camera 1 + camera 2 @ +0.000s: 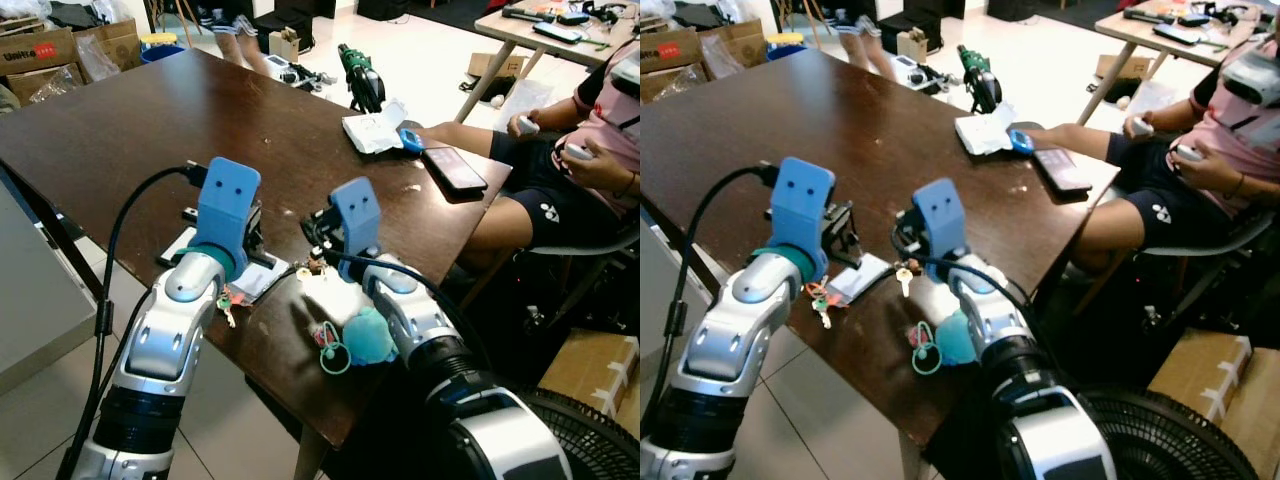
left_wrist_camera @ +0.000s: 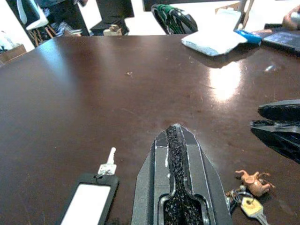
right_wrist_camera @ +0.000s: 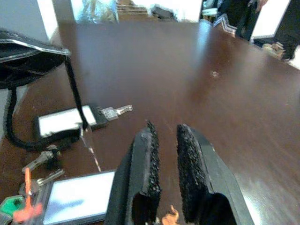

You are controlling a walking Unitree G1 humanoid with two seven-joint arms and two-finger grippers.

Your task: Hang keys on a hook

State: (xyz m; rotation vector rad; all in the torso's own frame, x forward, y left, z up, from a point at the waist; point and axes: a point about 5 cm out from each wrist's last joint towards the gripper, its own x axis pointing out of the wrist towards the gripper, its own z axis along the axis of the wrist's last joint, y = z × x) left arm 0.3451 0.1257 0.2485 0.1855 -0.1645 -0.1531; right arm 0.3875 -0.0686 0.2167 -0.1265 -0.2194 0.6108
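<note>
A small bunch of keys (image 2: 251, 193) with a gold key (image 1: 903, 279) and an orange animal charm (image 2: 253, 182) lies on the dark brown table (image 1: 150, 110) near its front edge. My right gripper (image 3: 164, 136) hovers just over this bunch, its fingers a narrow gap apart with nothing between them. My left gripper (image 2: 176, 140) is held well above the table just to the left, with its fingers pressed together and empty. A second bunch with red and green keys (image 1: 228, 305) lies under my left wrist. A black-framed white tag (image 2: 89, 204) with a silver key (image 2: 108, 165) lies beside the left fingers.
A teal plush keychain (image 1: 368, 335) lies by my right forearm. Farther back are a phone (image 1: 453, 168), a white packet (image 1: 372, 130) and a black-green tool (image 1: 360, 75). A person (image 1: 590, 150) sits at the right. A fan (image 1: 590, 440) stands at lower right.
</note>
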